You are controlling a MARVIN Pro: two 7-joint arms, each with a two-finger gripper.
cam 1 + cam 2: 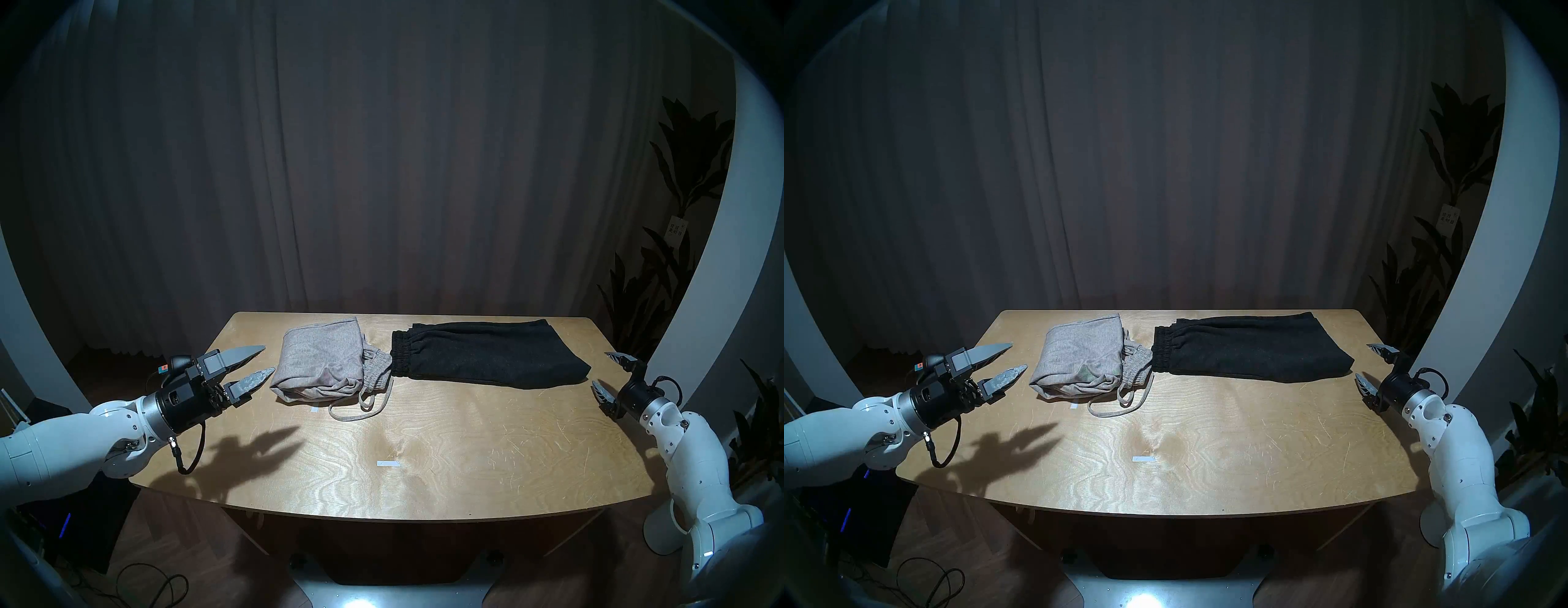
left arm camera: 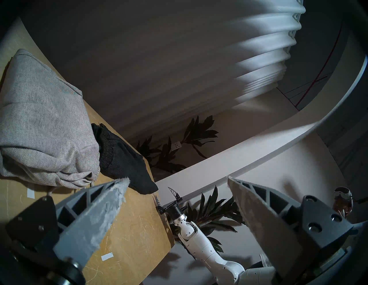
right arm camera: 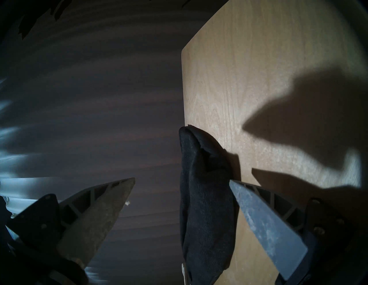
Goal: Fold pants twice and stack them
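The light heather-grey knit drawstring pants point(image 1: 322, 361) lie as a compact folded bundle just ahead of the left gripper point(image 1: 256, 366), their gathered waistband and pale cord point(image 1: 360, 403) spilling out on the side away from that gripper. The bundle looks folded down already, though how many folds it holds cannot be told from these views. The black knit drawstring pants point(image 1: 488, 358) lie as a longer, flatter strip between the grey bundle and the right gripper point(image 1: 604, 371), elastic waistband toward the grey pair and nearly touching it, the far end close to the right gripper's tips. That length suggests the black pair has had one fold at most and needs another before anything is stacked.

The left gripper hangs above the pale wooden worktop point(image 1: 424, 446) with its jaws spread wide and nothing between them, pointing roughly level toward the grey bundle, near it but apart. The right gripper sits just off the worktop's right edge, jaws likewise wide and empty; its wrist view shows the black pants' end point(image 3: 205, 199) lying between the two fingers, beside the one over the worktop, so it appears lined up to take that end. Probably each gripper stands open at its own side because the next fold calls for lifting the black strip's end and carrying it toward the waistband.

Two small white tape marks point(image 1: 388, 463) lie on the worktop nearer the robot.
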